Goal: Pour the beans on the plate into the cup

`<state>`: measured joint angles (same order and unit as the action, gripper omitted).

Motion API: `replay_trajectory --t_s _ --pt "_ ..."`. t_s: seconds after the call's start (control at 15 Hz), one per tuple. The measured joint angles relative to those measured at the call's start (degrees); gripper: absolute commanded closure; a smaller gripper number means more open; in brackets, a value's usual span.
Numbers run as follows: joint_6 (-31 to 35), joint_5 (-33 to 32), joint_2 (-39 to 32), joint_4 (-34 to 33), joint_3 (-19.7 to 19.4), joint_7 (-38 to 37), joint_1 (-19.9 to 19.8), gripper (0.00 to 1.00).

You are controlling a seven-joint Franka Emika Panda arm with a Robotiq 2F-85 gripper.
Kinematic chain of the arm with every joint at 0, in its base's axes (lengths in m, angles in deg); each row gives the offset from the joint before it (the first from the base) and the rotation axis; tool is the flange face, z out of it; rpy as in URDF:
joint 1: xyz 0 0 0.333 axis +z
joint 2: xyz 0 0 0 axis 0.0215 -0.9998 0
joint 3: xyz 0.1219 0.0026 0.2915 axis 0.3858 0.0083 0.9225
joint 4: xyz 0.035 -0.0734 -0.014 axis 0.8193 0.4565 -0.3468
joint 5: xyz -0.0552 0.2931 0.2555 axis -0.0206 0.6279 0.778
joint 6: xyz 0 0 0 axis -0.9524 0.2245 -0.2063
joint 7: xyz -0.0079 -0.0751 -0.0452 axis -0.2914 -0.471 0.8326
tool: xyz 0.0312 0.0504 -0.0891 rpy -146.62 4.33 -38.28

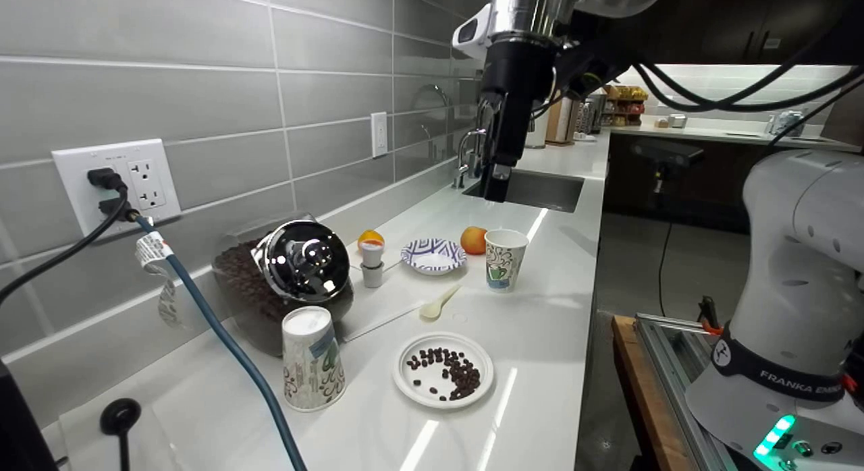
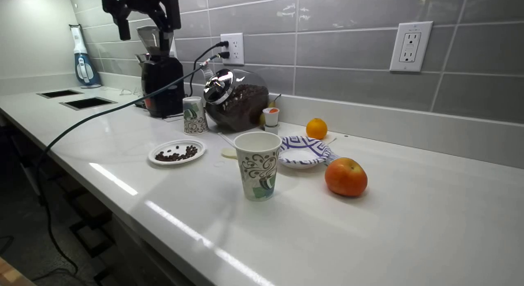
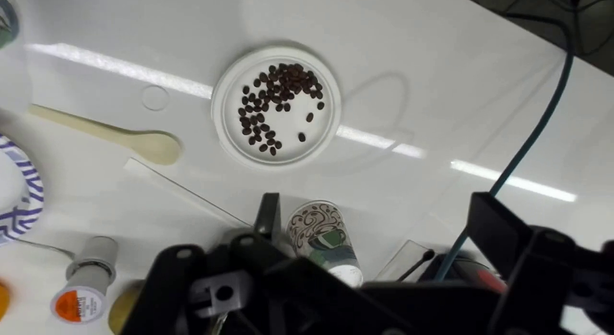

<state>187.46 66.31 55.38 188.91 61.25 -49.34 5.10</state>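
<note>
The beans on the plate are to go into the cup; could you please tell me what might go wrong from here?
The beans lie loose on the shallow plate, so tilting it may roll some over the rim. The plate is wider than the mouth of the upright cup, so some beans could fall past. The blue cable crosses the counter, so the open gripper might snag it if lowered there.

I watch the counter (image 2: 409,228) from afar: plate (image 3: 290,126) and upright cup (image 2: 259,169) toward its front edge; spoon (image 3: 154,146), bowl (image 2: 301,156), apple (image 2: 346,178) and upturned cup (image 2: 195,116) farther in; jar (image 2: 237,103) and orange (image 2: 316,128) near the wall edge.
</note>
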Motion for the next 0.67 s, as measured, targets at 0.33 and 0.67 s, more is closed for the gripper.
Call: replay_trajectory --t_s 0.33,0.67 --pt "0.2 10.0 -6.2 1.3 -8.9 17.8 2.9 0.00" --pt "-0.3 12.0 -9.1 1.2 -9.6 21.1 2.1 0.00"
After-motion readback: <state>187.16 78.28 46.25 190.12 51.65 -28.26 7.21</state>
